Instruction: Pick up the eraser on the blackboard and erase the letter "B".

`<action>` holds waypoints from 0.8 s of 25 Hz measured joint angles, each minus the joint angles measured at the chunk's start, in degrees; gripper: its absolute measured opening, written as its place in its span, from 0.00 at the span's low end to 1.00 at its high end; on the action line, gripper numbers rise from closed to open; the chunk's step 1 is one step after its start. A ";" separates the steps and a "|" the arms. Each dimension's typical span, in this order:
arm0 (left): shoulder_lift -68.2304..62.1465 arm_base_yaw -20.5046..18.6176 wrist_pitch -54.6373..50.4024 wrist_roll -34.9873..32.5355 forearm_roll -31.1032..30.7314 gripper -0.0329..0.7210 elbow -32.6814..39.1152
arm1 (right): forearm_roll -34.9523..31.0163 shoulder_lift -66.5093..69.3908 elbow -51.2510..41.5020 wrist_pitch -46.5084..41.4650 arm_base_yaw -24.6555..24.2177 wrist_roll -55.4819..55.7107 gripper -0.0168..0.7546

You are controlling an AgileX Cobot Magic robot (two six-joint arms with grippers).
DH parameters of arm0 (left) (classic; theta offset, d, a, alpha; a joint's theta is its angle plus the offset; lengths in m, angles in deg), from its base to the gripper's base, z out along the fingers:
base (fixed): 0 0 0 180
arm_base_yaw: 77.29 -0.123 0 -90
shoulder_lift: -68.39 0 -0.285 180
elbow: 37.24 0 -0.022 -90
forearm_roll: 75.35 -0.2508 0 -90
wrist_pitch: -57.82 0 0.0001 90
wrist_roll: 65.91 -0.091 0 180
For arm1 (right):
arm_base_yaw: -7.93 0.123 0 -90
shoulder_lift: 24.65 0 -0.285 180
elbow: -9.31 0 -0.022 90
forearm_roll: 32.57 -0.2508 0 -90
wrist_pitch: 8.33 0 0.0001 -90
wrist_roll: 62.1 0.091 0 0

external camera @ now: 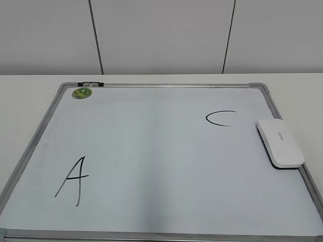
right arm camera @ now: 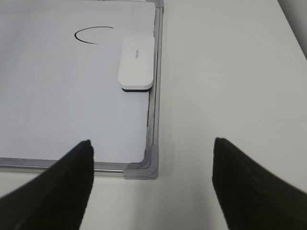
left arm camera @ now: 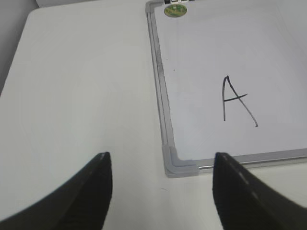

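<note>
The blackboard (external camera: 151, 146) is a pale whiteboard with a silver-grey frame, lying flat on the table. The white eraser (external camera: 280, 143) lies on its right edge, below and right of a flat curved "C" (external camera: 220, 118); it also shows in the right wrist view (right arm camera: 137, 63). A slanted "A" (external camera: 72, 179) is at the lower left. No letter "B" shows on the board. My left gripper (left arm camera: 163, 165) is open and empty above the board's near left corner. My right gripper (right arm camera: 152, 153) is open and empty above the near right corner, well short of the eraser. Neither gripper shows in the exterior view.
A small round green magnet (external camera: 82, 93) sits at the board's far left corner, next to a black clip (external camera: 91, 83) on the frame. White table (left arm camera: 81, 81) surrounds the board on both sides. A pale panelled wall (external camera: 161, 35) stands behind.
</note>
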 joint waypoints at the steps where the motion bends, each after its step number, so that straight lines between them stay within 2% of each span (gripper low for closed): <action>1: 1.21 -0.27 0.03 0.00 0.00 0.68 0.00 | 0.00 -0.97 0.00 0.00 0.00 0.00 0.79; 6: 1.92 -1.46 -0.24 0.09 0.12 0.68 0.00 | 0.13 -1.49 0.00 -0.13 0.00 0.00 0.79; 20: 1.92 -1.56 -0.24 0.09 0.12 0.68 0.00 | 0.23 -1.49 0.00 -0.13 0.00 0.00 0.79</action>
